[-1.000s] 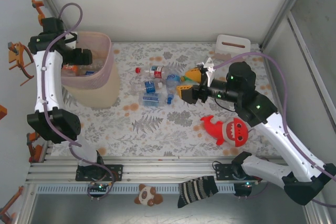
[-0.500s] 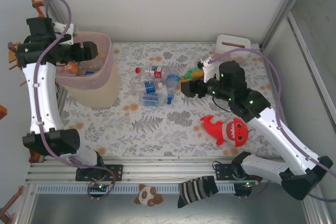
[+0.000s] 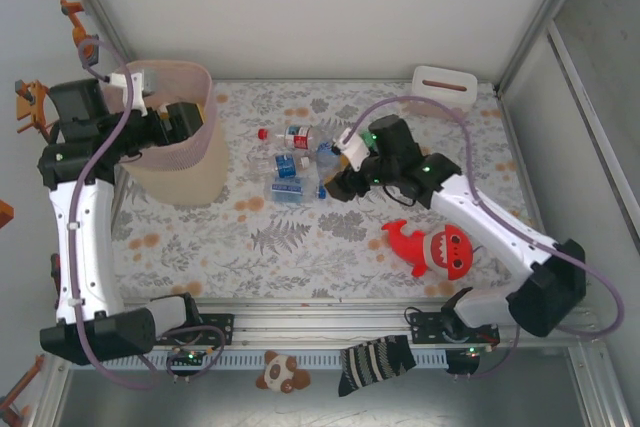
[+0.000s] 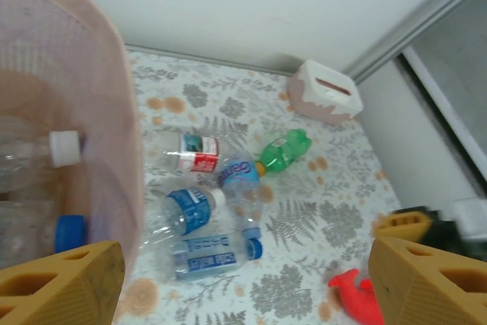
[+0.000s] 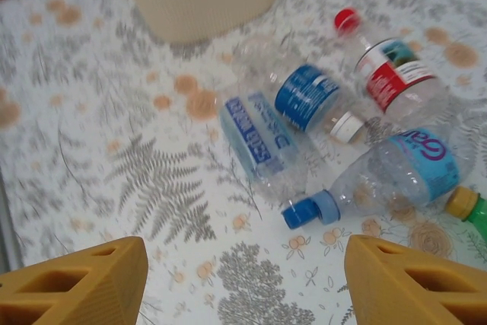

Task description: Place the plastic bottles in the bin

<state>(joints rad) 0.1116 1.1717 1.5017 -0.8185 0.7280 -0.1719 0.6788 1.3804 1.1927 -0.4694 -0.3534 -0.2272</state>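
Your tabletop (image 5: pixel 167 188) is white with grey ferns and orange blotches; the bin (image 4: pixel 91 74) translucent pink; plastic bottles (image 5: pixel 304 97) clear with blue or red labels, and one green; shark plush (image 3: pixel 440 247) red; fingers (image 5: pixel 84 279) mustard yellow.

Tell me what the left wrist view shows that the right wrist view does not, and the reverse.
Left wrist: bottles inside the bin, the white box, part of the shark. Right wrist: the bin's foot on the table. Both: four loose clear bottles and the green bottle. Each also has its own open end effector: the left end effector, the right end effector.
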